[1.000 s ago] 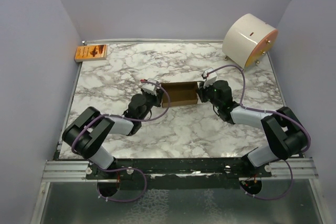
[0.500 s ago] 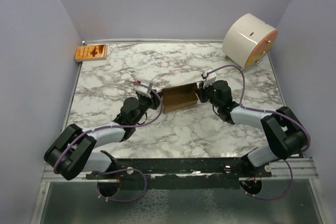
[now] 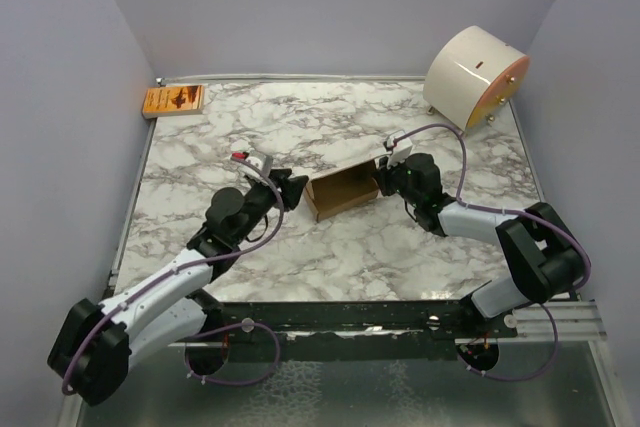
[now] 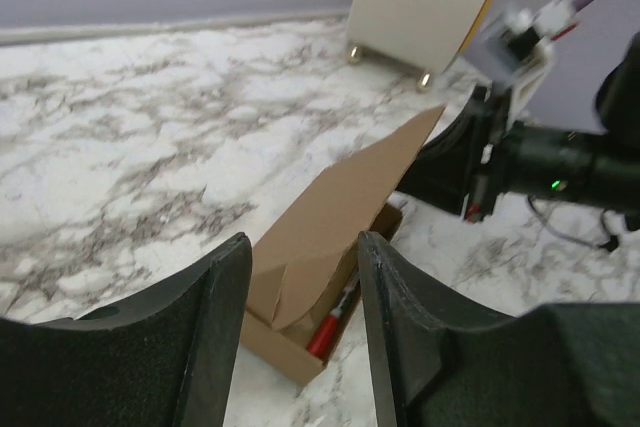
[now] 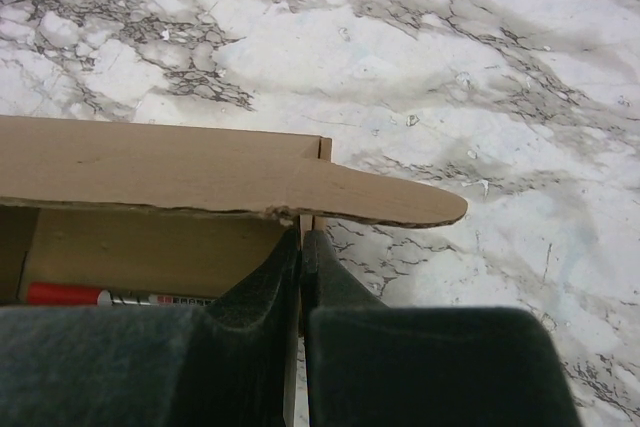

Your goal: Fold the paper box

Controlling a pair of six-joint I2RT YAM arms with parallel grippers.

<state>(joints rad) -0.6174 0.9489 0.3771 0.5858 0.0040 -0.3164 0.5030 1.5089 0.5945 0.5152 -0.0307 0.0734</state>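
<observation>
Right claw (image 3: 385,179) was clenched on the right-hand end wall of the paper box (image 3: 342,192). Left claw (image 3: 285,187) hung just off the opposite end with its jaws apart, gripping nothing.

We figured the step in hand was closing the lid. The carton body looked formed, but the long top flap (image 4: 350,197) stood tilted up and open. As we read it, the next move needed the left claw to get over that flap and press it down while the right one kept the carton steady.

Biggest first: the marble-look table (image 3: 350,257) was glossy white with grey veins, and the box sat about mid-table. Next was the big white cylinder (image 3: 470,72) in the far right corner, smooth and standing on little feet. The box itself was plain matte brown cardboard, oblong, and its flap ended in a rounded tab (image 5: 420,209). Smallest, a red pen-like thing (image 4: 328,329) lay inside, though we couldn't tell exactly what it was.
</observation>
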